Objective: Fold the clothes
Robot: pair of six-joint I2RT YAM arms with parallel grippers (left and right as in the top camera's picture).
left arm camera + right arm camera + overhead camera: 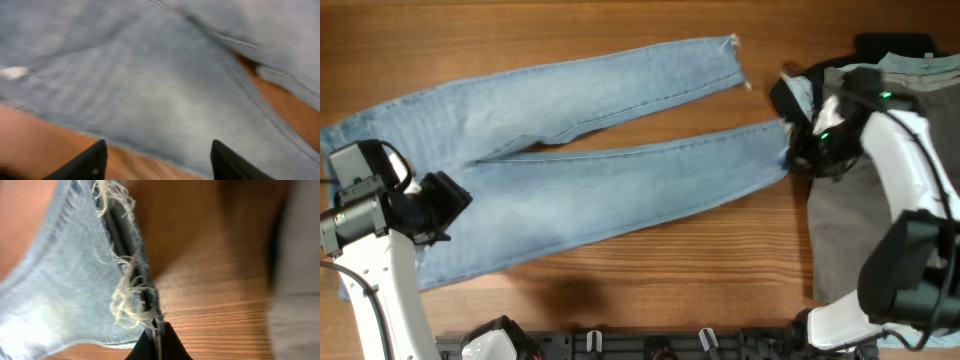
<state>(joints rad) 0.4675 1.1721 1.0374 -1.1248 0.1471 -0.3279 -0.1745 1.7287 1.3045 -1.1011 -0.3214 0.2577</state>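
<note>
Across the wooden table [620, 30] lie the jeans [620, 175], spread flat, waist at the left, both legs running right. The left gripper [455, 205] sits over the waist end with its fingers [92, 160] well apart and nothing between them (the wrist view is blurred, so I cannot tell whether they touch the denim). A small white scuff [15, 72] shows on the cloth nearby. The right gripper [792, 152] is pinched tight on the frayed hem [127, 295] of the near leg. The left arm rises from the near left edge, pointing right. The right arm arches over the grey trousers [850, 220], pointing left, just beside a black garment [895, 45].
</note>
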